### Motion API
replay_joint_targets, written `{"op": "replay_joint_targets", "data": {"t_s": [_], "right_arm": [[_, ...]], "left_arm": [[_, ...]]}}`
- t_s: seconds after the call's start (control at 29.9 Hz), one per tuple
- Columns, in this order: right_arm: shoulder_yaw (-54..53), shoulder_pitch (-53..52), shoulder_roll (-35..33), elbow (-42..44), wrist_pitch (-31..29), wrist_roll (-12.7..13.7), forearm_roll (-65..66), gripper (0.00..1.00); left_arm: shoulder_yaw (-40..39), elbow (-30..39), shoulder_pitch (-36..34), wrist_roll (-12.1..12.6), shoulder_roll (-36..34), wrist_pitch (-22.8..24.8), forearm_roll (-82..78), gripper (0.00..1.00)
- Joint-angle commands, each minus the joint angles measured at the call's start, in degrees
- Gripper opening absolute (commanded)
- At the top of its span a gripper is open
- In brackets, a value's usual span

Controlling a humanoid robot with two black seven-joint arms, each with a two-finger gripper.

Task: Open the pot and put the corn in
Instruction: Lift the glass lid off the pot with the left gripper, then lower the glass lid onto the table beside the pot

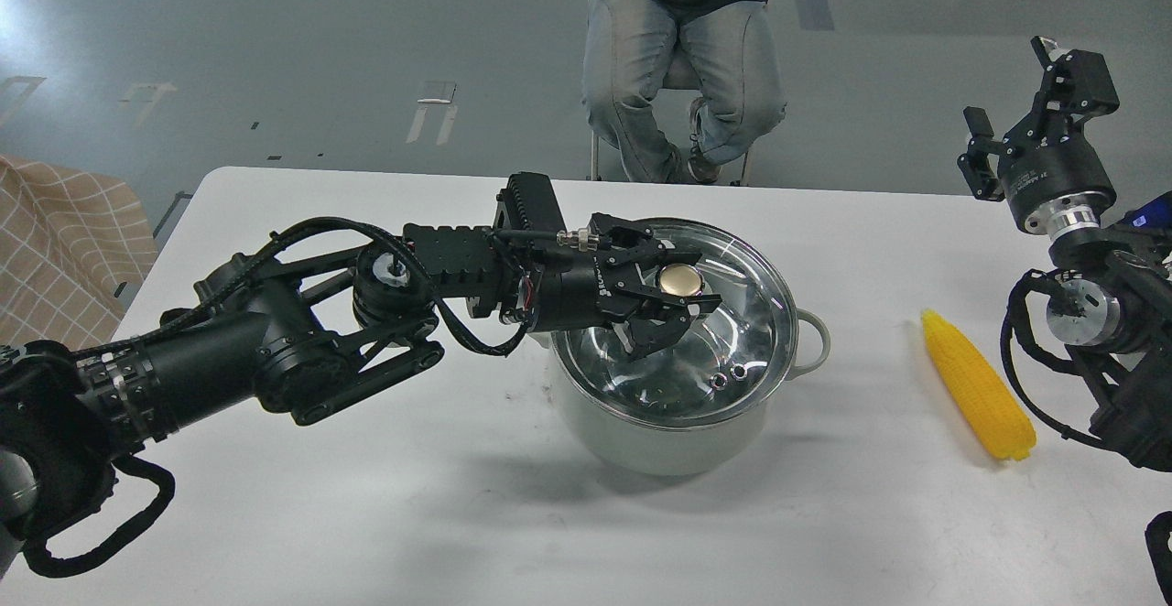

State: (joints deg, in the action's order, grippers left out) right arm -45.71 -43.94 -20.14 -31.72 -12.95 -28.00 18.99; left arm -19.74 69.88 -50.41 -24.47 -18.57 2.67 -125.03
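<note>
left tool (678, 287): fingers nearly closed at lid knob (679, 282)
right tool (1025, 112): spread, idle, far right of pot (673, 423)
corn (976, 397): on worktop (458, 514), right of pot
tip: pinch knob squarely, lift lid (732, 313) straight up

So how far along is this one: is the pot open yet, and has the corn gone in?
Nothing looks finished. The glass lid is on the pot. In hand: the left gripper sits around the lid's brass knob, fingers either side; whether it is clamped cannot be told. Left: lift the lid off, then move the corn cob, which lies on the table right of the pot. The right gripper is open, raised above the table.
</note>
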Motion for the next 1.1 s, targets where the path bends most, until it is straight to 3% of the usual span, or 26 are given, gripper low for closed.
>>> {"op": "replay_joint_targets", "data": {"t_s": [0.0,0.3,0.43,0.53,0.63,0.77,1.07], "right_arm": [[0.09,0.0,0.01,0.08,-0.05,0.0,0.08,1.0],[0.09,0.17,-0.08,-0.01,0.03,0.0,0.08,1.0],[0.0,0.17,-0.08,-0.01,0.03,0.0,0.08,1.0],[0.0,0.17,-0.08,-0.01,-0.05,0.0,0.08,1.0],[0.0,0.17,-0.08,-0.01,-0.05,0.0,0.08,1.0],[0.09,0.17,-0.08,0.08,-0.05,0.0,0.08,1.0],[0.0,1.14,-0.17,-0.01,-0.05,0.0,0.08,1.0]], "left_arm": [[-0.13,0.61,-1.09,-0.05,-0.24,0.58,0.03,0.02],[-0.48,5.08,-7.33,-0.23,-5.42,3.57,4.96,0.03],[-0.57,7.81,-11.11,-0.75,-12.88,3.93,10.23,0.03],[-0.57,9.31,-11.82,-3.53,-21.39,3.4,12.35,0.03],[-0.57,9.4,-11.2,-3.53,-27.91,1.65,12.44,0.03],[-0.04,8.87,-5.96,-3.53,-36.7,-4.75,13.14,0.03],[-0.3,6.6,11.63,-3.53,-41.64,-20.57,13.76,0.03]]}}
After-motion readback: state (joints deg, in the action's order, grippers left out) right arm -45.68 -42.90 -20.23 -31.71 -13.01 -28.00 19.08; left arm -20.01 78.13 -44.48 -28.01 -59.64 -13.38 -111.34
